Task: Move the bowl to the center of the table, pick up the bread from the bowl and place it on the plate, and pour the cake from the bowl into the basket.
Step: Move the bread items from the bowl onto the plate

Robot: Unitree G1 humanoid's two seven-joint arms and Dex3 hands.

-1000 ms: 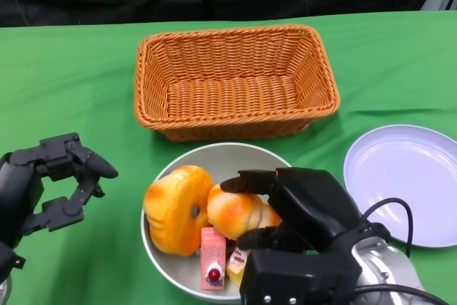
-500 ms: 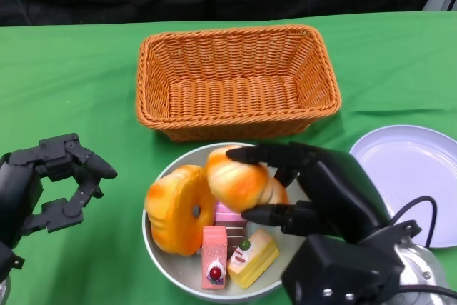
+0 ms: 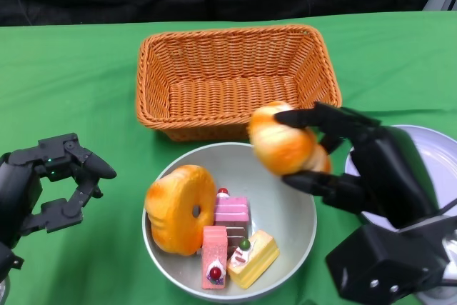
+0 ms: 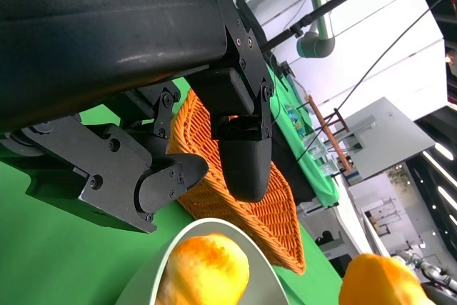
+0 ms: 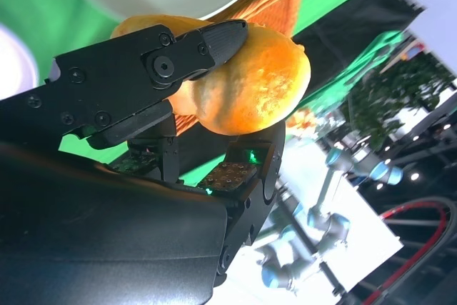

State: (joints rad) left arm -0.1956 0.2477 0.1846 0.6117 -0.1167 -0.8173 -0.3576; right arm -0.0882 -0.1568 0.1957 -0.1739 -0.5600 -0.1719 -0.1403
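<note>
**Bread lifted, halfway to the plate**

Since a second ago, your right hand (image 3: 357, 166) has raised one bread roll (image 3: 284, 148) out of the bowl (image 3: 300, 230) and carried it toward the plate (image 3: 428, 149); the bowl and everything else stayed put.

Taking the bowl as your landmark: the basket (image 3: 235, 80) sits just behind it, with nothing in it that you can see. The bowl itself already lies near the table's middle, so that step looks done. The plate lies to the bowl's right, bare where it shows. Your right hand hovers over the bowl's right rim, fingers pinching the roll from above and below. Your left hand (image 3: 53, 187) waits well to the bowl's left, fingers curved but apart, holding nothing. Inside the bowl, a ring-shaped bread (image 3: 178, 208) leans at the left side, and three cake slices (image 3: 232, 244) lie beside it.

Left for you, by my reading: set this roll on the plate, fetch the ring bread, then tip the cakes into the basket.
</note>
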